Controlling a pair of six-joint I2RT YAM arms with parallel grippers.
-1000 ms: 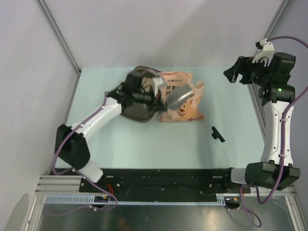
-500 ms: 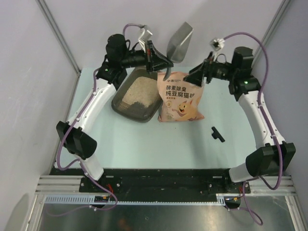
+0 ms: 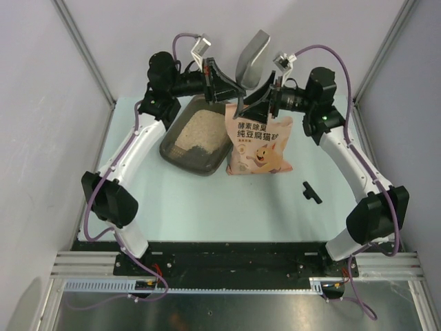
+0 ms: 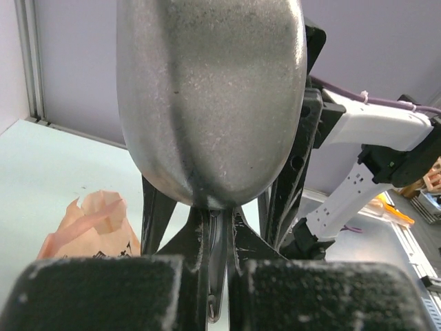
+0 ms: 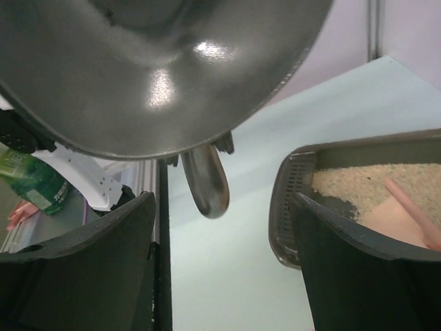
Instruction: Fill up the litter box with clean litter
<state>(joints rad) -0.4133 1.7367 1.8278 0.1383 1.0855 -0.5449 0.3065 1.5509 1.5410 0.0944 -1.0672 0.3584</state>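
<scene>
pinching the scoop by its handle, the left gripper holds it raised above the bag, bowl upward. the right gripper is spread wide just beside that handle, under the bowl, holding nothing. the litter box sits on the table just left of the bag. litter covers its far part and the near floor shows dark. a small black piece lies well apart to the right.
</scene>
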